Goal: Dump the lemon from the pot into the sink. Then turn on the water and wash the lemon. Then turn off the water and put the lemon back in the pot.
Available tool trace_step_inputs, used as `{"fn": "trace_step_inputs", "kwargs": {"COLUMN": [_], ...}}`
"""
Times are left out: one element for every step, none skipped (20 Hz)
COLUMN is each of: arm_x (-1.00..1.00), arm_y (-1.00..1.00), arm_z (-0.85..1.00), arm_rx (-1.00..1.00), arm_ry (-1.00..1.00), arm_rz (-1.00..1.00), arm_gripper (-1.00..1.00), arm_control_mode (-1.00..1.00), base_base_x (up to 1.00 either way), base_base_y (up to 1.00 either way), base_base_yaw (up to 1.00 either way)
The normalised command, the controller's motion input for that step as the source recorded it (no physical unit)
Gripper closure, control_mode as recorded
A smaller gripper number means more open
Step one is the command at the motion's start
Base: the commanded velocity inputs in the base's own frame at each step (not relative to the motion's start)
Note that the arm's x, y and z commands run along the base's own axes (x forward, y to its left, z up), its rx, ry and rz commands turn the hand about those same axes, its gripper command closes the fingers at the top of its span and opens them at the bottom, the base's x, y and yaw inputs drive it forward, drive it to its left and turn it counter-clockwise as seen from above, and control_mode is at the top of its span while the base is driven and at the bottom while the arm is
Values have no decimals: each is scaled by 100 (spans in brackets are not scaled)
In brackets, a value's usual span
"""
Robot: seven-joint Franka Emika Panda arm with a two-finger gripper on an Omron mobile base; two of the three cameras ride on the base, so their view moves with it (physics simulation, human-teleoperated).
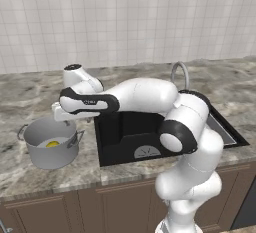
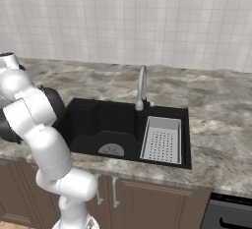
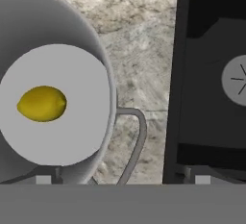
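Gripper (image 1: 59, 113): jaws spread wide, holding nothing, touching nothing; poised above the counter (image 1: 30, 94) strip between pot and sink, over the pot's sink-side rim.
Pot (image 1: 50, 142): grey metal, upright on the counter just left of the sink, near the front edge; one loop handle (image 3: 134, 141) faces the sink.
Lemon (image 3: 42, 103): yellow, lying loose on the pot's floor, clear of the wall.
Sink (image 2: 98, 120): black basin set in the counter; round grey drain (image 2: 111, 150) toward the front wall; perforated grey tray (image 2: 161, 139) along the right side.
Tap (image 2: 141, 88): silver gooseneck at the sink's back edge.
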Motion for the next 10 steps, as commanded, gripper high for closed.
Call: {"fn": "trace_step_inputs", "kwargs": {"arm_x": [15,17,10,4,1,3,6,1,4,1], "arm_y": [19,20,17,20,19,19,11,10,1,3], "arm_z": [-31,-31,-32,-24,-26,-29,-29,-31,-30,-26], "arm_rx": [0,0,0,0,0,0,0,0,0,0], "arm_ry": [0,0,0,0,0,0,0,0,0,0], "arm_rz": [-1,-1,-1,-2,-4,-5,-5,-5,-6,-6], "arm_gripper": [-100,-100,-100,-100,-100,-100,-100,-100,-100,-100], "arm_control_mode": [-100,-100,-100,-100,-100,-100,-100,-100,-100,-100], "base_base_x": [0,0,0,0,0,0,0,0,0,0], "base_base_y": [0,0,0,0,0,0,0,0,0,0], "base_base_yaw": [0,0,0,0,0,0,0,0,0,0]}}
